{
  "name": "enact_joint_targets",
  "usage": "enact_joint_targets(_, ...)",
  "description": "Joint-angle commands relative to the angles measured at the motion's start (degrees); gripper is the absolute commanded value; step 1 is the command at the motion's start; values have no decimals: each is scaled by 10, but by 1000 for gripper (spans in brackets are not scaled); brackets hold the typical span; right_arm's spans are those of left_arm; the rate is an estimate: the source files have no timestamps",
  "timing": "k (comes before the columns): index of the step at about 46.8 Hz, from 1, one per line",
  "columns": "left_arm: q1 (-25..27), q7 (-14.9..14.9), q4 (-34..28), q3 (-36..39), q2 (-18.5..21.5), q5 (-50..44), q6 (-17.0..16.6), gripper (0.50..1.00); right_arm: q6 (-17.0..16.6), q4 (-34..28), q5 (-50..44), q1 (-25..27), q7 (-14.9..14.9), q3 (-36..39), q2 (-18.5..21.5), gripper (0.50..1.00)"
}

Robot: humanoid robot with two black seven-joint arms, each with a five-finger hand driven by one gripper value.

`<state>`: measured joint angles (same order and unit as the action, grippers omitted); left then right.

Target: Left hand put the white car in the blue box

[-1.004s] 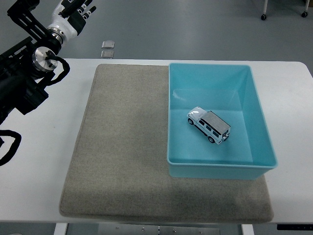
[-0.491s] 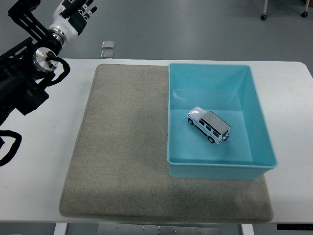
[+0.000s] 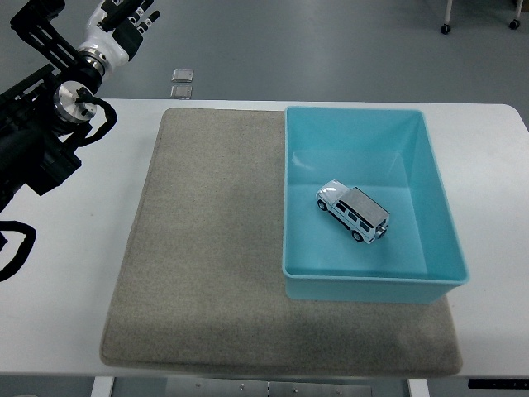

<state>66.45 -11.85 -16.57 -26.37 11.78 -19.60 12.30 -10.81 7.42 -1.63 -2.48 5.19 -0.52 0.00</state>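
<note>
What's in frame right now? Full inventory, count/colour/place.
car: 1, white with a grey roof, on the floor of the box, near its middle, set at a diagonal
box: 1, light blue, open top, on the right part of the mat
mat: 1, grey-beige, centre of the table, under the box
table: 1, white, fills most of the view
floor plates: 2, small, grey, on the floor beyond the table's far edge
caster wheels: 2 visible, dark, top right on the floor
left arm: 1, black, along the left edge
left hand: 1, white and black, raised at top left beyond the table, holding nothing
right arm: not in view
</note>
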Motion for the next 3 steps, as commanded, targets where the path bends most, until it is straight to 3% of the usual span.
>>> enact_joint_targets(1,0,1,0,1,0,1,0,996,-2,1,1,-1,0,1,0,936)
enact_joint_targets(3,0,0,0,1,0,1,0,996,-2,1,1,0,-1,1,0,936)
